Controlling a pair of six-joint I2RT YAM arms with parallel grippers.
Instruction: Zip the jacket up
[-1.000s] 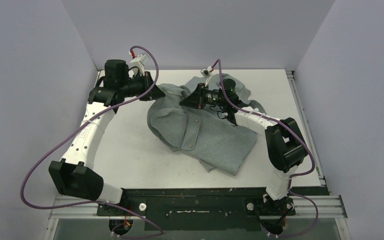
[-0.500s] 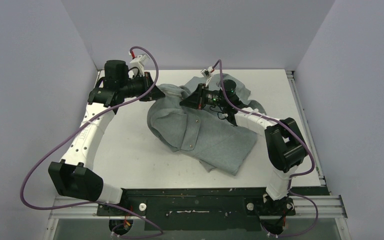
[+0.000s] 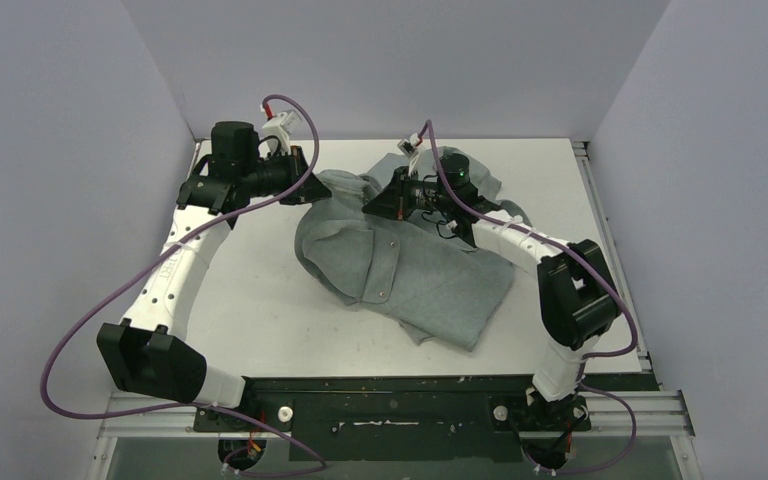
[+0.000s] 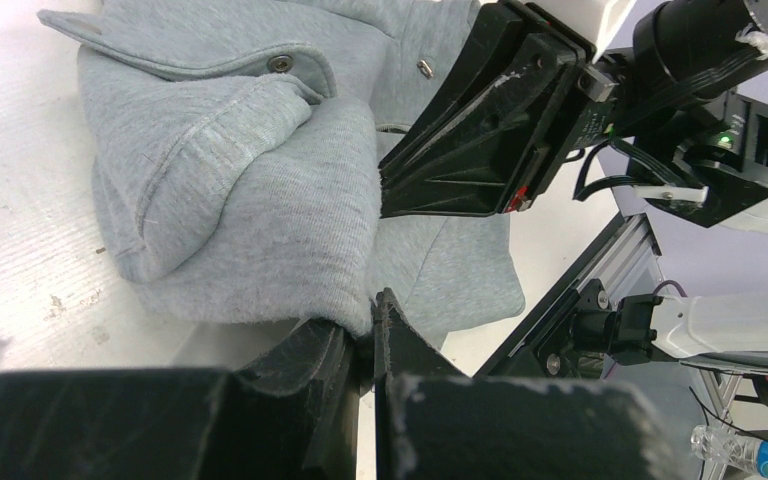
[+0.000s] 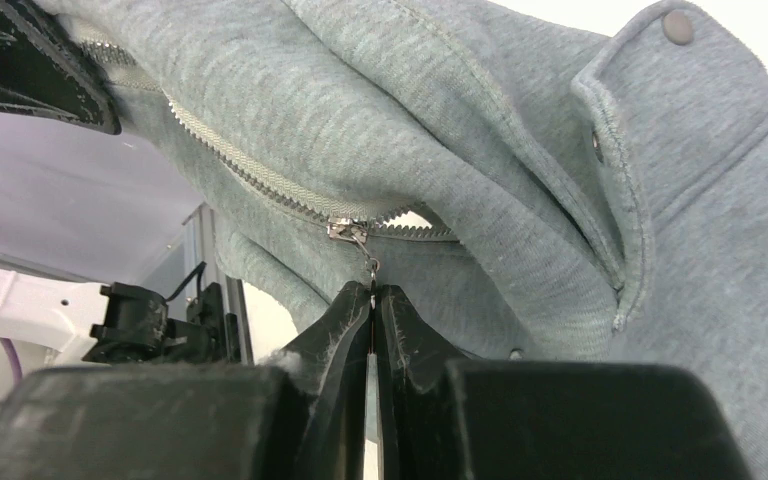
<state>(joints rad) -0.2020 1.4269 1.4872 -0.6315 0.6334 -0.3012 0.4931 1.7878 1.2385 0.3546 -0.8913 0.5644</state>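
Observation:
The light grey jacket (image 3: pixel 410 270) lies crumpled on the white table (image 3: pixel 260 310), its far end lifted between both arms. My left gripper (image 3: pixel 309 184) is shut on the jacket's ribbed hem edge (image 4: pixel 355 300), pinched at the fingertips (image 4: pixel 372 318). My right gripper (image 3: pixel 369 203) is shut on the small metal zipper pull (image 5: pixel 370 268), which hangs from the slider (image 5: pixel 345 231). The pale zipper (image 5: pixel 230 160) runs closed up-left from the slider toward the left gripper's finger (image 5: pixel 40 60); the track splits open to the slider's right. In the left wrist view the right gripper (image 4: pixel 480 130) hovers close over the jacket (image 4: pixel 240 180).
Metal snaps (image 5: pixel 676 26) dot the jacket's flap. An aluminium rail (image 3: pixel 410 400) runs along the near edge, and grey walls (image 3: pixel 60 150) enclose the table on three sides. A plastic bottle (image 4: pixel 760 460) lies beyond the table's edge.
My right gripper's fingers have closed fully on the zipper pull. The right arm has shifted slightly toward the right and front. The left arm holds still.

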